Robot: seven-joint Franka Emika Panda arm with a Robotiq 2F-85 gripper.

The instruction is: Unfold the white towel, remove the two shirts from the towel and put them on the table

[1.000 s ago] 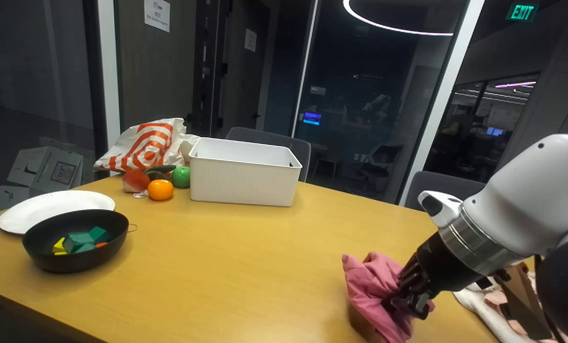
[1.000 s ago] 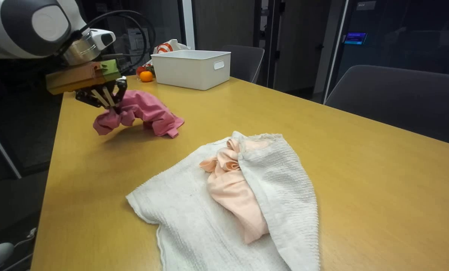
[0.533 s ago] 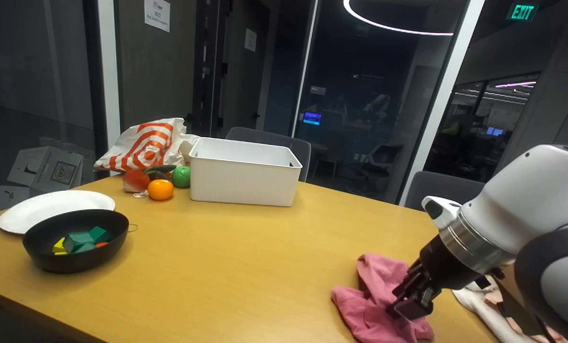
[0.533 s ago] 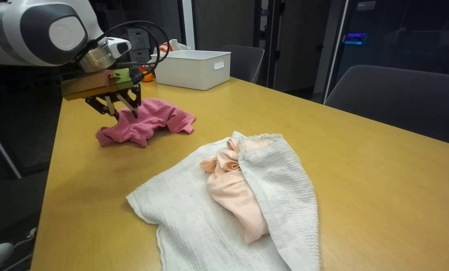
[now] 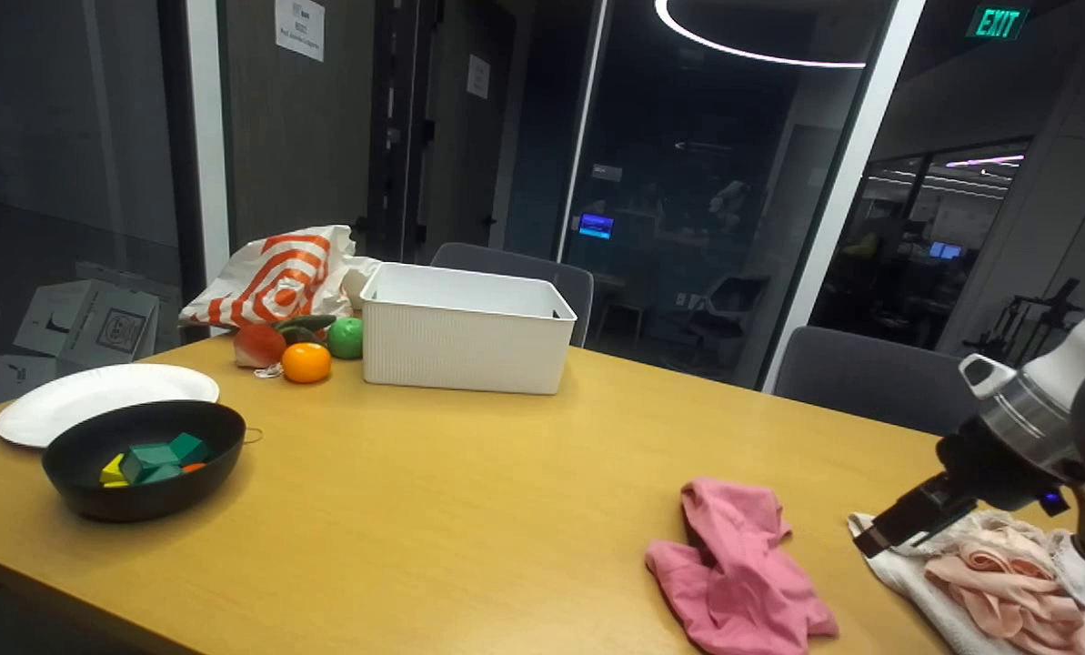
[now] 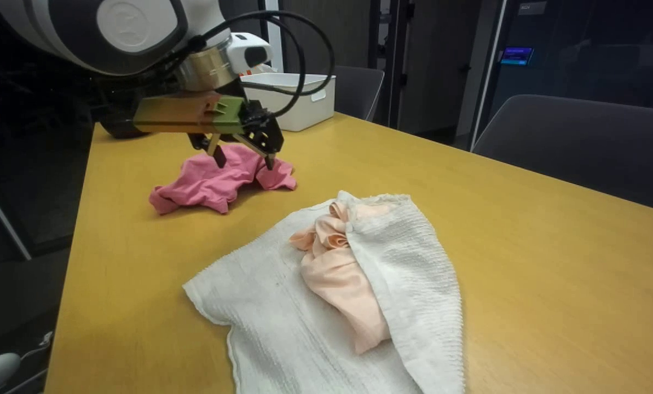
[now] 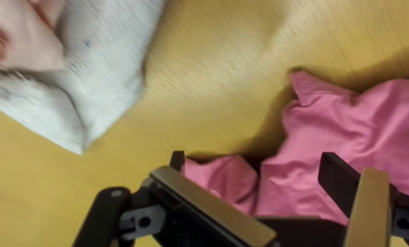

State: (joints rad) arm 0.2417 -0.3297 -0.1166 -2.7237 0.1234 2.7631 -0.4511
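In an exterior view, the table [image 5: 433,509] carries, at its far left, a white plate [image 5: 96,391] partly hidden behind a black bowl [image 5: 142,503]. The bowl holds blocks [image 5: 149,458] — green and yellow, with a bit of orange. Next comes a white bag [image 5: 287,273] with orange-red rings, its contents hidden; in front of it lie fruit-like pieces [image 5: 306,363] in red, orange and green. Just beside these stands the white box [image 5: 465,350], open at the top, its floor out of sight. Further right, the pink shirt [image 5: 742,573] lies rumpled directly on the table, apart from the towel. The gripper [image 6: 244,160] hangs above, fingers [image 7: 336,181] spread wide, holding nothing and touching neither cloth. At far right is the white towel [image 5: 906,569], one side folded over — the peach shirt [image 5: 1006,591] rests on it, partly under that flap.
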